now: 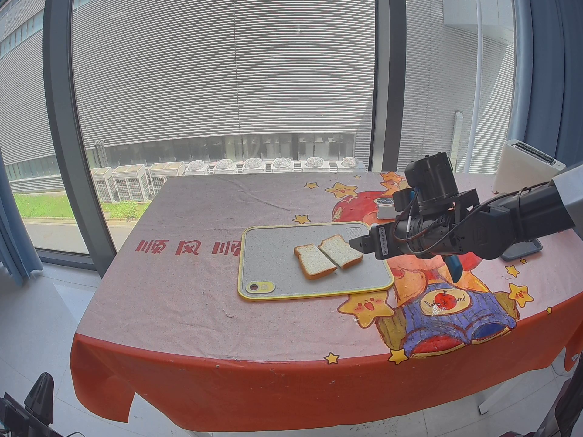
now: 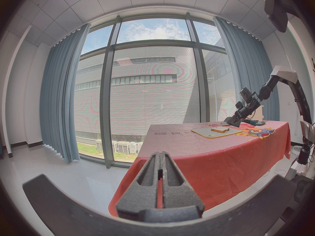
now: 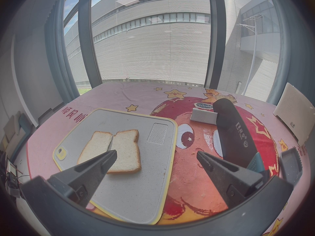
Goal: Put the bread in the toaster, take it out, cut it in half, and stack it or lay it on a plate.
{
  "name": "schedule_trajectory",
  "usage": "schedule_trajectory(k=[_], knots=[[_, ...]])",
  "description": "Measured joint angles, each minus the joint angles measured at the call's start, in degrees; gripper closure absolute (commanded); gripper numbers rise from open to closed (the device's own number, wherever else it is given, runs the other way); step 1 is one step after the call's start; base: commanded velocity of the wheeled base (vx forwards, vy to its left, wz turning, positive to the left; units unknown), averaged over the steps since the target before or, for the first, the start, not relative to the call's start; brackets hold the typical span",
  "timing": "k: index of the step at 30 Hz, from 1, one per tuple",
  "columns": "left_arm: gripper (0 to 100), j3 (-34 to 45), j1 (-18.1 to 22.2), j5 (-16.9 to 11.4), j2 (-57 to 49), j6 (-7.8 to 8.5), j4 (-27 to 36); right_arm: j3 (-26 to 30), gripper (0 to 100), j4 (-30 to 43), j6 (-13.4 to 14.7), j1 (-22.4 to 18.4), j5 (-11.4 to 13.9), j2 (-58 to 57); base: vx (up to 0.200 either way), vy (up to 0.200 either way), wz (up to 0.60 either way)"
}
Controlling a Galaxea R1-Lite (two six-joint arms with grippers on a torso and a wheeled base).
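Two bread halves (image 1: 314, 260) (image 1: 341, 250) lie side by side, touching, on a grey cutting board (image 1: 273, 268) with a yellow rim. In the right wrist view the halves (image 3: 95, 145) (image 3: 126, 151) lie just beyond the fingertips. My right gripper (image 1: 358, 244) (image 3: 156, 154) hovers open and empty over the board's right edge, next to the nearer half. A black-bladed knife (image 3: 233, 131) with a teal handle (image 1: 453, 268) lies on the tablecloth to the right of the board. My left gripper (image 2: 159, 190) is shut and empty, low and well off the table's left side.
A white toaster (image 1: 525, 165) (image 3: 292, 112) stands at the table's back right corner. A small white block (image 1: 385, 209) sits behind the board, and a flat grey object (image 1: 522, 250) lies right of the arm. The table's left third is bare cloth.
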Motion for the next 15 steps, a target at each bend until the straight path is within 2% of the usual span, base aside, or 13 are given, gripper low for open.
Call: schedule_trajectory(k=[15], knots=[[100,0.0,0.0,0.0,0.0,0.0,0.0,-1.7,0,-0.4,0.0,0.0,-1.8,3.2,0.0,0.0,0.0]])
